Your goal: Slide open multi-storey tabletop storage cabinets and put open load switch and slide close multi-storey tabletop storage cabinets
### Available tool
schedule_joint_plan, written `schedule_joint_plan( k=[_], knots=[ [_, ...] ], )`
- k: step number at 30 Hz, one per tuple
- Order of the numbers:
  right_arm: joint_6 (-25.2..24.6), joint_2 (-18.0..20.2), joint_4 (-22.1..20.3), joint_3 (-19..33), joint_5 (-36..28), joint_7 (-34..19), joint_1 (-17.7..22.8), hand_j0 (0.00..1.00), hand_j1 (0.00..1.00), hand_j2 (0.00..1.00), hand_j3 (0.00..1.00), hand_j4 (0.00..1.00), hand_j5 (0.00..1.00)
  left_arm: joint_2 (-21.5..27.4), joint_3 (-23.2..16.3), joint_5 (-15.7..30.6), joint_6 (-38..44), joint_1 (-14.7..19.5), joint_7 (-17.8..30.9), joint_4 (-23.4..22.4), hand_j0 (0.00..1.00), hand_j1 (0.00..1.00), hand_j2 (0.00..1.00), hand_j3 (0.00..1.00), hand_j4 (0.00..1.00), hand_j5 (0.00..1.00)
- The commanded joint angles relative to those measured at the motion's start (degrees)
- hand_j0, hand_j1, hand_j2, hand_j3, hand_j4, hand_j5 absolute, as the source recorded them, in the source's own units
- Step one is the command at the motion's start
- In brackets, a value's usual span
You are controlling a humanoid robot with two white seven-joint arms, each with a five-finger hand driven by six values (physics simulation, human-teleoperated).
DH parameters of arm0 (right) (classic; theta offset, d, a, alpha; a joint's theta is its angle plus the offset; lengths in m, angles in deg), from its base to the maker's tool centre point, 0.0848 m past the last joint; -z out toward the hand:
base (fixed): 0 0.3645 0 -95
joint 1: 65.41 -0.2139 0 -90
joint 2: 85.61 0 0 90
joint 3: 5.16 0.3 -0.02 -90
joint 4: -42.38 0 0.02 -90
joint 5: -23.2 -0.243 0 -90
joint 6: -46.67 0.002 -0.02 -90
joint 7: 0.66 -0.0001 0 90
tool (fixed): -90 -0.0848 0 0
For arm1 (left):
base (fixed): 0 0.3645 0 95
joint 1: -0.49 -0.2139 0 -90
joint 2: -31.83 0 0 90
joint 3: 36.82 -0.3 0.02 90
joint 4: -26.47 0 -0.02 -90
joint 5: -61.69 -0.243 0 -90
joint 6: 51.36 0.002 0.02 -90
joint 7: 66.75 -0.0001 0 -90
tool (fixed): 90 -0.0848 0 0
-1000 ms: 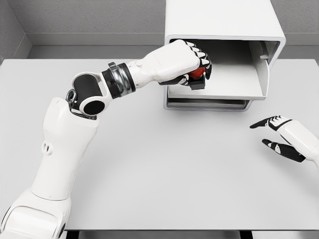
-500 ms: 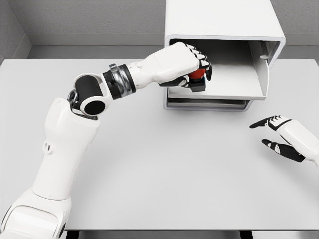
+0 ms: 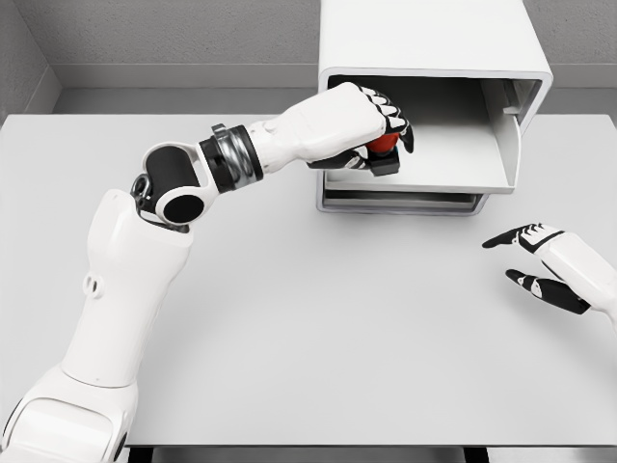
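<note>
One hand, the left hand point(image 3: 359, 123), has carried the switch point(image 3: 384, 145) slightly deeper over the open drawer point(image 3: 453, 164) at upper right; fingers remain closed around it, release pending.

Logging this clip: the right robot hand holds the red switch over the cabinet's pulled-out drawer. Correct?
Wrong hand. The head view shows the left robot hand holding the red switch over the cabinet's pulled-out drawer.

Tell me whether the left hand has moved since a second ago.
Yes, slightly. The left hand, shut on the red and black switch, has crept right and a little down the picture, further into the open drawer of the cabinet.
</note>
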Motion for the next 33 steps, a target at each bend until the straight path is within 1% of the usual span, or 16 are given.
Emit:
schedule_joint_plan(
  k=[1, 6, 14, 15, 16, 20, 23, 27, 33],
  knots=[
    [-0.06, -0.20, -0.11, 0.01, -0.43, 0.02, 0.00, 0.67, 0.67, 0.67, 0.67, 0.67, 0.67, 0.05, 0.10, -1.24, 0.45, 0.00, -0.04, 0.01, 0.57, 0.57, 0.57, 0.57, 0.57, 0.57],
    [-0.06, -0.64, -0.11, 0.01, -0.34, 0.02, 0.00, 0.67, 0.67, 0.67, 0.67, 0.67, 0.67, 0.05, 0.10, -1.24, 0.45, 0.00, -0.04, 0.10, 0.59, 0.59, 0.59, 0.59, 0.59, 0.59],
    [-0.06, -0.64, -0.11, 0.01, -0.34, 0.02, 0.00, 0.67, 0.67, 0.67, 0.67, 0.67, 0.67, 0.05, -0.51, -1.24, 0.45, 0.00, -0.04, 0.10, 0.60, 0.60, 0.60, 0.60, 0.60, 0.60],
    [-0.06, -0.64, -0.11, 0.01, -0.34, 0.02, 0.00, 0.67, 0.67, 0.67, 0.67, 0.67, 0.67, 0.05, -0.51, -1.24, 0.45, 0.00, -0.04, 0.10, 0.60, 0.60, 0.60, 0.60, 0.60, 0.60],
    [-0.06, -0.64, -0.11, 0.01, -0.34, 0.02, 0.00, 0.67, 0.67, 0.67, 0.67, 0.67, 0.67, 0.05, -0.51, -1.24, 0.45, 0.00, -0.04, 0.10, 0.63, 0.63, 0.63, 0.63, 0.63, 0.63],
    [-0.06, -0.64, -0.11, 0.01, -0.34, 0.02, 0.00, 0.67, 0.67, 0.67, 0.67, 0.67, 0.67, 0.05, -0.51, -1.24, 0.45, 0.00, -0.04, 0.19, 0.65, 0.65, 0.65, 0.65, 0.65, 0.65],
    [-0.06, -0.64, -0.11, 0.10, -0.34, -0.06, 0.00, 0.67, 0.67, 0.67, 0.67, 0.67, 0.67, 0.05, -0.60, -1.24, 0.45, 0.00, -0.04, 0.19, 0.66, 0.66, 0.66, 0.66, 0.66, 0.66],
    [-0.06, -0.64, -0.11, 0.10, -0.43, -0.06, -0.44, 0.66, 0.66, 0.66, 0.66, 0.66, 0.66, 0.05, -1.74, -1.15, 0.45, 0.00, -0.04, 0.36, 0.67, 0.67, 0.67, 0.67, 0.67, 0.67],
    [-0.06, -0.64, -0.20, 0.19, -0.52, -0.06, -0.79, 0.65, 0.65, 0.65, 0.65, 0.65, 0.65, 0.05, -1.92, -1.15, 0.45, 0.00, -0.04, 0.45, 0.67, 0.67, 0.67, 0.67, 0.67, 0.67]
  ],
)
